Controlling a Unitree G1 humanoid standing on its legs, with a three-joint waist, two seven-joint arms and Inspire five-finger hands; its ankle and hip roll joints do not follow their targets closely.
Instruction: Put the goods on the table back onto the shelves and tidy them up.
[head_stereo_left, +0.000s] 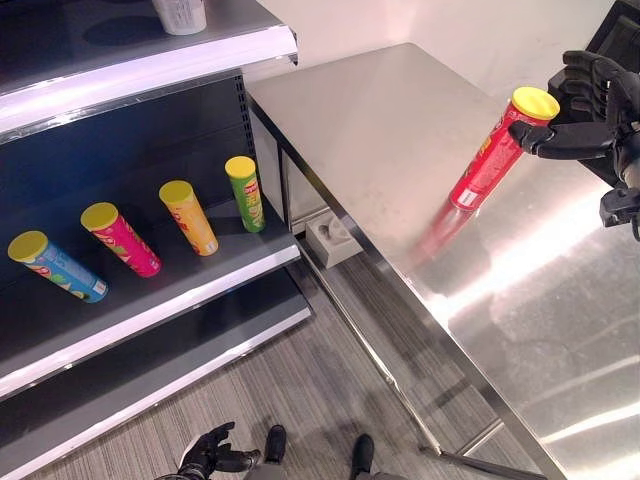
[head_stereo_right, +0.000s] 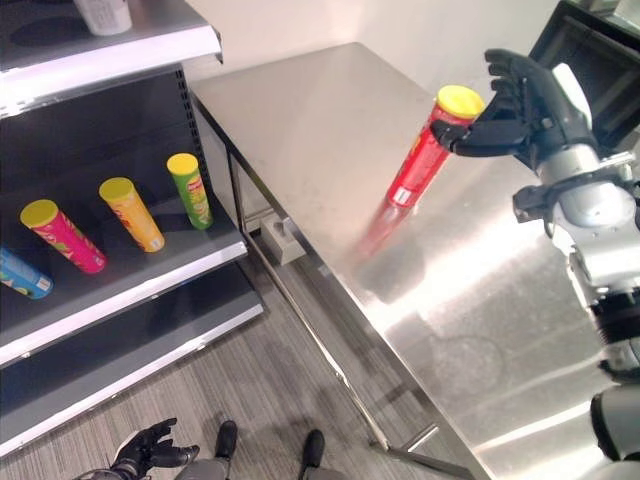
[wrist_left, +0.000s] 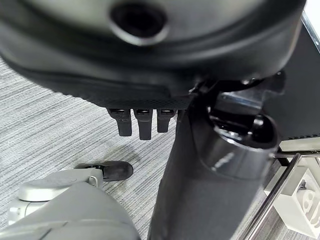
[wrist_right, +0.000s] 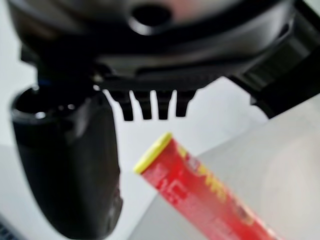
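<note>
The steel table (head_stereo_left: 420, 150) stands to the right of the dark shelves (head_stereo_left: 150, 290), with grey striped floor (head_stereo_left: 300, 400) between and below them. On the table a red can (head_stereo_right: 425, 148) with a yellow lid stands upright, its bottom on the steel top and its lid beside the right hand (head_stereo_right: 525, 105). This hand is at the top part of the can: the thumb reaches across just under the lid, and the fingers are spread behind it. In the right wrist view the can (wrist_right: 200, 190) is seen apart from the fingers (wrist_right: 150, 107), which are straight and released, so the hand does not grasp it.

On the middle shelf four cans lie in a row, all with yellow lids: a blue can (head_stereo_left: 58, 266) at the far left, then a pink can (head_stereo_left: 120, 238), an orange can (head_stereo_left: 188, 216) and a green can (head_stereo_left: 246, 192) nearest the table. On the top shelf stands a white container (head_stereo_left: 180, 14), cut by the picture edge. A small white box (head_stereo_left: 333, 238) sits on the floor under the table edge.

The left hand (head_stereo_left: 212, 452) hangs low above the floor, its fingers loosely relaxed and holding nothing.
</note>
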